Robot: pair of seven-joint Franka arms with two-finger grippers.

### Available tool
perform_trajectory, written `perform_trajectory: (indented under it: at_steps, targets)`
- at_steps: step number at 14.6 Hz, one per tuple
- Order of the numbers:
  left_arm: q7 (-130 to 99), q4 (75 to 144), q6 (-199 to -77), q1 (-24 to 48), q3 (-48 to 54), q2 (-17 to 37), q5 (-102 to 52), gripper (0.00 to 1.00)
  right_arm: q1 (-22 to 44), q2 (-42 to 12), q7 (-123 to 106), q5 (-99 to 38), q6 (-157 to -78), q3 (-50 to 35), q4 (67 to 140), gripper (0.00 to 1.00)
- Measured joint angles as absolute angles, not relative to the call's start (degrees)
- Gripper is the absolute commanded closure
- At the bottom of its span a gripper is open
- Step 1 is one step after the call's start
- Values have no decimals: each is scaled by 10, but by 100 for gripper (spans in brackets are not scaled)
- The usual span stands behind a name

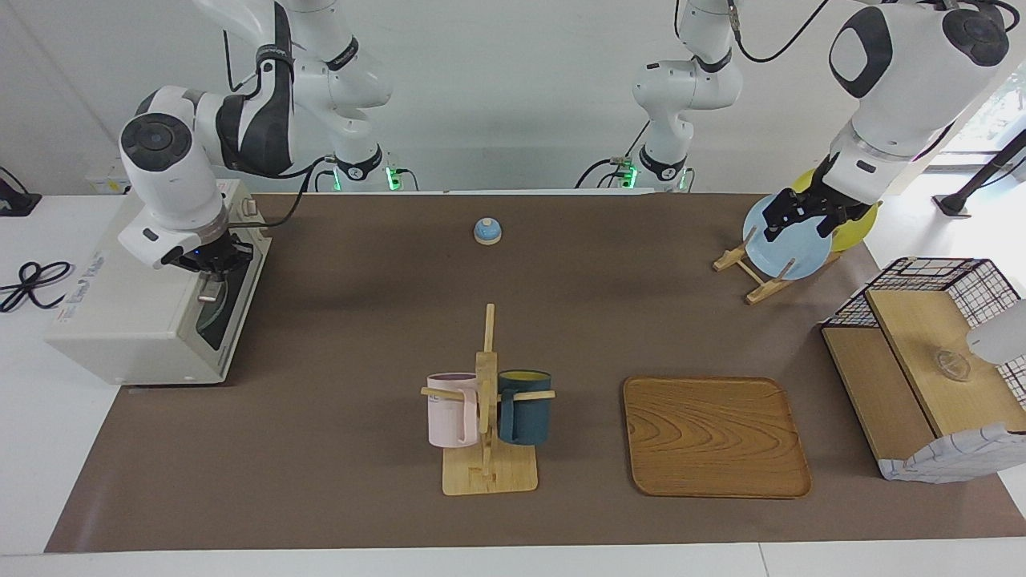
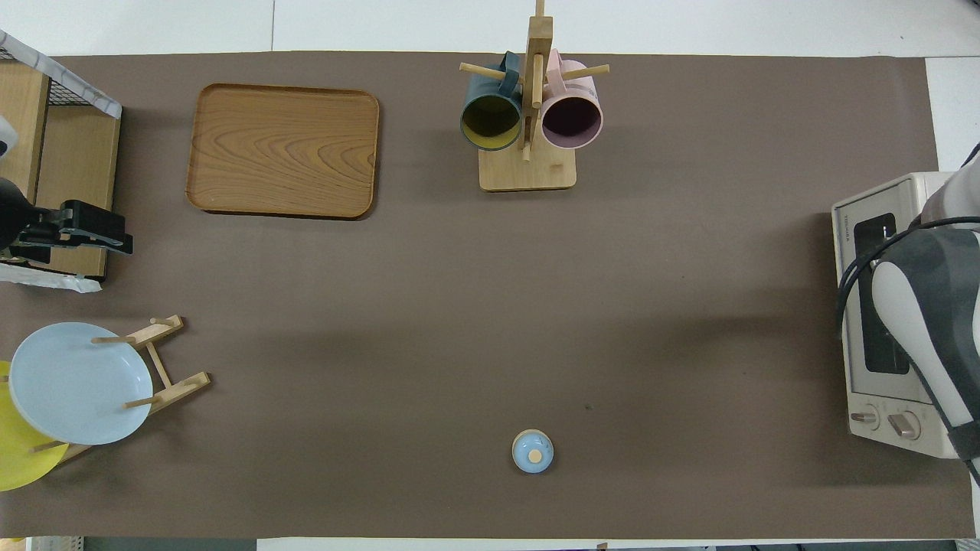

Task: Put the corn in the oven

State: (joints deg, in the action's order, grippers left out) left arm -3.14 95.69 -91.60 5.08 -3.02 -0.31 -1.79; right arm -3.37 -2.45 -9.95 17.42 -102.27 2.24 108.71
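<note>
Starting at the oven [image 1: 152,320], the right hand [image 1: 210,268] hangs at its door with fingertips pinched together, gripping nothing I can make out. No corn shows anywhere. Over the plate rack [image 1: 757,276], the left hand [image 1: 797,216] stands spread wide, empty.

On my bench a wooden tray [image 1: 716,437] lies far from me, and beside it, toward my right arm's end, a wooden mug tree [image 1: 486,401] carries a pink mug [image 1: 451,410] and a dark teal mug [image 1: 526,406]. A small blue bell [image 1: 487,231] sits near me at the middle of the brown mat [image 1: 361,320]. Toward my left arm's end a wooden rack [image 1: 753,276] holds a pale blue plate [image 1: 789,240] with a yellow plate [image 1: 854,228] nearer to me, and a wire-and-wood basket [image 1: 938,361] stands farther out.
</note>
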Motion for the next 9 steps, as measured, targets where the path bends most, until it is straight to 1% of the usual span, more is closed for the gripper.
perform_trajectory:
  at_steps: [3, 4, 5, 7, 8, 9]
  targets:
    - [-31, 957, -916, 51, -30, -3, -18, 0, -34, -26, -100, 148, -977, 23, 1045, 100]
    - [-31, 957, -916, 51, -30, -3, -18, 0, -34, -26, -100, 123, -963, 23, 1027, 91]
    - [-31, 957, -916, 51, -30, -3, -18, 0, -34, -25, -100, 96, -950, 23, 1010, 80]
    - [-31, 957, -916, 51, -30, -3, -18, 0, -33, -21, -100, 53, -938, 22, 991, 62]
    - [-31, 957, -916, 51, -30, -3, -18, 0, -32, -19, -100, 42, -938, 20, 988, 61]
    - [-31, 957, -916, 51, -30, -3, -18, 0, -28, -18, -100, 35, -938, 17, 987, 48]
